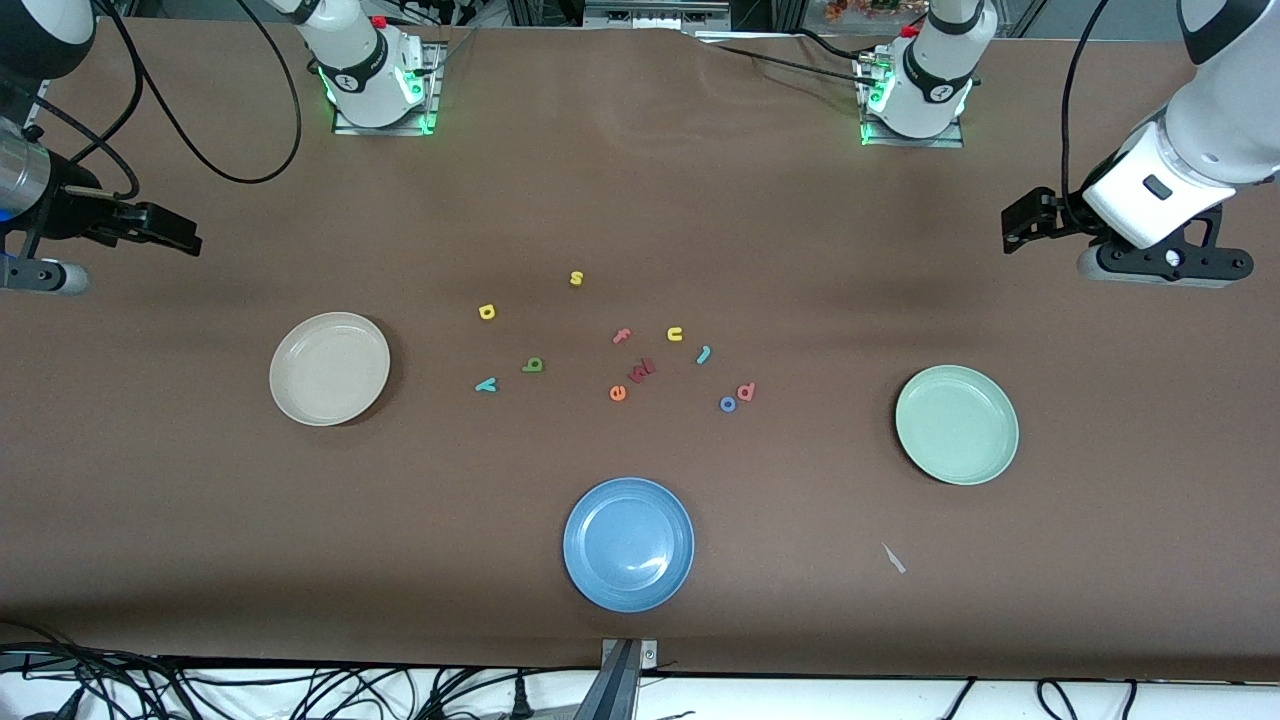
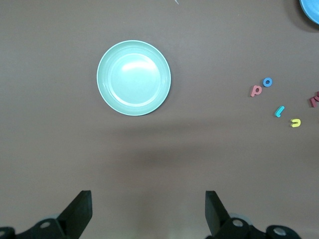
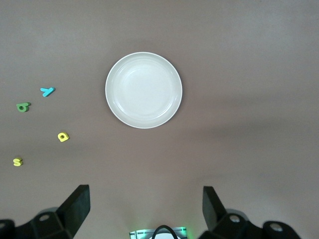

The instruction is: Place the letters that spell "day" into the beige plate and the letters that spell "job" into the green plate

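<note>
Between the spread fingers of the left gripper (image 2: 148,211) nothing is held; it hangs over bare desk (image 1: 640,200), the green plate (image 2: 133,77) just ahead and empty. Likewise the right gripper (image 3: 145,209) stands wide and empty-handed, with the beige plate (image 3: 143,90) ahead, bare too. Well off from both, mid-desk, lie the letters that spell "day" (image 1: 487,312) and the letters that spell "job" (image 1: 727,404). Nothing is sorted yet; all six moves remain.

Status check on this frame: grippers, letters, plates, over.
Left gripper and right gripper open, empty, waiting at table ends. Beige plate and green plate hold no letters. Nothing blocking.
</note>
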